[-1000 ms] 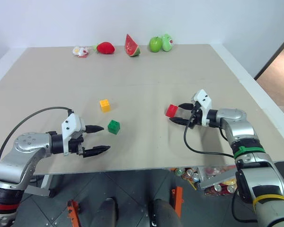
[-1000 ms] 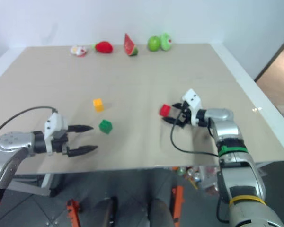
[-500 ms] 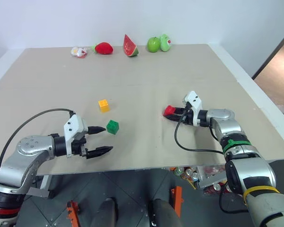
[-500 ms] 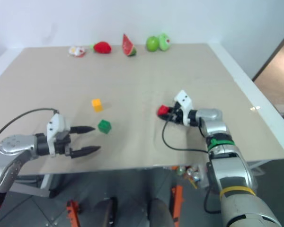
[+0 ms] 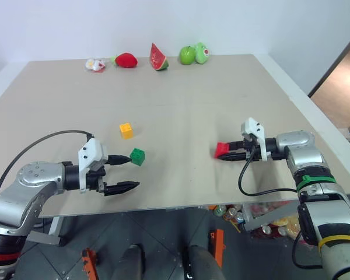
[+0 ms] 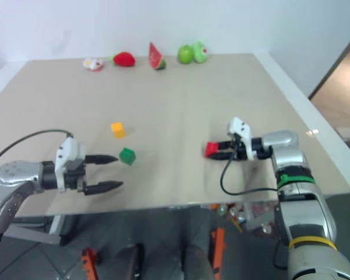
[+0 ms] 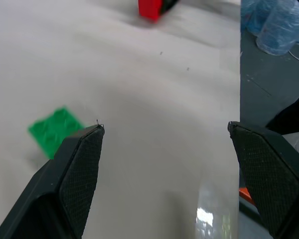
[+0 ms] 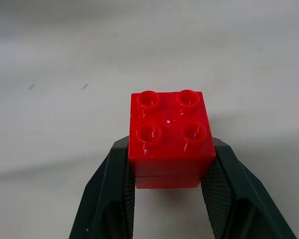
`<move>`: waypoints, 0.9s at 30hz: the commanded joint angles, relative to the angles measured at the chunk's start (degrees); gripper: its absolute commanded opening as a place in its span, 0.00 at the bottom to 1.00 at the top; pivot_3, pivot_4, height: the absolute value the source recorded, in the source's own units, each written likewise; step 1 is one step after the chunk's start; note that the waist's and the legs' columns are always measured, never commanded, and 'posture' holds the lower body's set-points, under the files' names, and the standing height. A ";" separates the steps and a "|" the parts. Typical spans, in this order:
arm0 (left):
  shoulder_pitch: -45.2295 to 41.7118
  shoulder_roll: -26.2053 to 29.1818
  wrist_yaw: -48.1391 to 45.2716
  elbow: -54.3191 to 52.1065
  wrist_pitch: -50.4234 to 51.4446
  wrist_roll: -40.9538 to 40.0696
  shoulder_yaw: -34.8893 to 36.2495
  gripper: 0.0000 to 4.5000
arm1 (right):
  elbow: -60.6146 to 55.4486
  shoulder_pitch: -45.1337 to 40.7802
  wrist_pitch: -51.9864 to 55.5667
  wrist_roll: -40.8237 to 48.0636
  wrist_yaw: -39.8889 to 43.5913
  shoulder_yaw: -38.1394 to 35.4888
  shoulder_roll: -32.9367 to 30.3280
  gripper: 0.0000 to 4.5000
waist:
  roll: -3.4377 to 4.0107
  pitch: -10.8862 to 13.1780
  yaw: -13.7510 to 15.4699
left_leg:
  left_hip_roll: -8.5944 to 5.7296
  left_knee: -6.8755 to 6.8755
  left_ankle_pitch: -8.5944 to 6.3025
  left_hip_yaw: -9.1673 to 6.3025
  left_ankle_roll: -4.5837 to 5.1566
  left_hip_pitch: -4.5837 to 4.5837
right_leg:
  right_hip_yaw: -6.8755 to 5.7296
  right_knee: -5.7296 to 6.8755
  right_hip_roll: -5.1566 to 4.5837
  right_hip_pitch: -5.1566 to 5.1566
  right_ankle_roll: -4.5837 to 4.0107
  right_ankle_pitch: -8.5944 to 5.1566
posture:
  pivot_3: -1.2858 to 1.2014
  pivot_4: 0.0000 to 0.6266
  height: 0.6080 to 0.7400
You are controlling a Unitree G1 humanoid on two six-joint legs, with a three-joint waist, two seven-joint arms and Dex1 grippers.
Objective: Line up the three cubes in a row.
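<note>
Leftmost, the left end effector [image 5: 124,172] is held spread wide, empty, with the green cube [image 5: 137,156] just beside its upper fingertip and the yellow-orange cube [image 5: 126,130] lying farther back on the surface [image 5: 181,105]. Rightward, the red cube [image 8: 170,139] is clamped by the right end effector [image 5: 228,152].

Toy strawberry [image 5: 126,59], watermelon slice [image 5: 158,56] and green apple [image 5: 187,55] along the table's [image 5: 221,93] far edge.

The right gripper [image 5: 226,153] has closed — gripping the red cube [image 5: 221,150] (studs up) — and drawn back.
</note>
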 commanded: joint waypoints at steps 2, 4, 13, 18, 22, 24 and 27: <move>-0.51 0.01 -0.93 0.02 0.81 -1.36 0.58 0.92 | -2.20 -0.29 -2.22 0.08 3.84 0.88 0.21 0.28 | 0.00 0.00 -0.15 | 0.03 0.00 0.00 0.02 0.00 0.02 | 0.03 0.02 0.03 0.00 0.00 0.00 | 0.52 0.24 1.00; -0.43 0.15 -1.01 -0.15 1.10 -1.36 0.78 0.92 | -2.30 -0.06 -3.01 -0.01 5.14 1.47 0.39 0.28 | 0.00 0.00 -0.13 | 0.06 0.00 0.00 0.01 0.00 0.02 | 0.03 0.02 0.08 0.00 0.00 0.00 | 0.52 0.24 1.00; 2.19 1.41 0.06 -2.28 2.85 -2.41 3.62 0.92 | -0.17 0.00 -4.88 -0.79 7.03 3.61 1.76 0.39 | 0.00 0.00 -0.14 | 0.19 0.00 -0.01 0.02 -0.02 0.05 | 0.06 0.02 0.21 0.01 -0.07 -0.02 | 0.52 0.24 1.00; 3.62 -0.06 3.78 -0.52 1.50 -0.29 5.09 0.92 | 1.70 -1.51 -6.48 -2.96 3.82 4.86 2.45 0.81 | -0.04 -0.02 -0.36 | 0.45 0.00 -0.01 0.05 -0.03 0.24 | 0.10 0.02 0.45 0.10 -0.23 0.06 | 0.52 0.24 1.00; 3.90 -1.74 7.42 3.20 -0.02 2.26 5.33 0.92 | 0.40 -2.56 -7.39 -2.87 6.02 4.91 0.42 0.88 | -0.03 -0.01 -0.31 | 0.59 0.06 0.03 0.06 -0.06 0.39 | 0.10 0.03 0.59 0.13 -0.44 0.30 | 0.52 0.24 1.00; 4.09 -2.26 8.50 4.24 -0.04 2.95 5.15 0.92 | -2.11 -3.17 -7.39 -1.32 7.28 4.65 -1.42 0.88 | -0.03 -0.01 -0.27 | 0.60 0.05 0.04 0.06 -0.07 0.37 | 0.09 0.04 0.60 0.12 -0.47 0.33 | 0.52 0.24 1.00; 4.04 -3.63 10.63 6.08 0.66 3.99 4.36 0.92 | -9.70 -5.51 -6.59 3.84 7.53 4.54 -6.94 0.88 | 0.18 0.11 -0.06 | 0.60 0.06 0.16 0.11 -0.23 0.20 | 0.11 0.04 0.56 0.02 -0.45 0.36 | 0.52 0.24 1.00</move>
